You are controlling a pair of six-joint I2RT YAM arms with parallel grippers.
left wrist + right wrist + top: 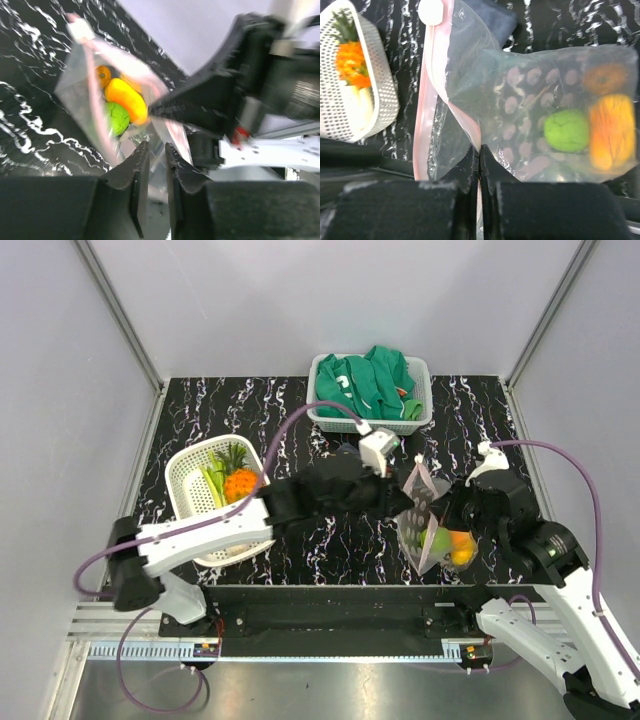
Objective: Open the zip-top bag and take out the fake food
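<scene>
The zip-top bag (428, 530) hangs in the air between the two arms, above the right-hand part of the black marbled desk (320, 540). The right hand (479, 152) is clamped shut on the rim of the bag's mouth, beside the pinkish zip strip (427, 100), which carries a white slider (431, 11) at its far end.

The left hand (156, 147) has its jaws a narrow slit apart right at the bag's mouth. Clear film runs down towards the slit, but the view is blurred and I cannot tell whether anything is pinched.

Some of the fake food (450, 543) is inside the bag: a green round piece (566, 131), a yellow-orange piece (611, 131) just beside it, and a smaller orange piece (606, 78) above that.

Over on the left, a white mesh basket (185, 480) holds the orange pineapple (240, 483) and a pale green leek (213, 485).

At the back, a second basket (420, 370) holds a green garment (365, 380). Its white print is too small to read.
</scene>
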